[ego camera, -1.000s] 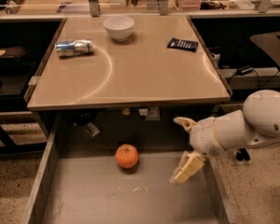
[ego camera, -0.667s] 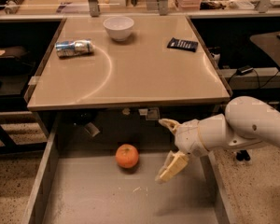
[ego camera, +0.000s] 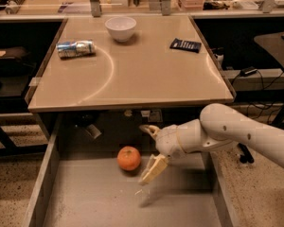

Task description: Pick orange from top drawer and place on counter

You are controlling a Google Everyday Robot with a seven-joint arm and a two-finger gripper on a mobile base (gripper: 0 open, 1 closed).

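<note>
The orange [ego camera: 129,158] lies on the grey bottom of the open top drawer [ego camera: 99,202], near its back, just under the counter's front edge. The beige counter [ego camera: 132,74] spans the middle of the view. My gripper [ego camera: 149,150] hangs over the drawer just right of the orange, open, with one finger [ego camera: 154,168] pointing down-left and the other [ego camera: 149,129] up near the counter's underside. It holds nothing. My white arm comes in from the right.
On the counter stand a white bowl [ego camera: 120,28], a lying silver can [ego camera: 75,48] and a dark packet [ego camera: 185,45]. A cluttered bench with metal uprights runs along the back. The drawer's side walls [ego camera: 41,183] rise at left and right.
My gripper has moved left across the drawer, from its right side to just beside the orange. The orange has not moved.
</note>
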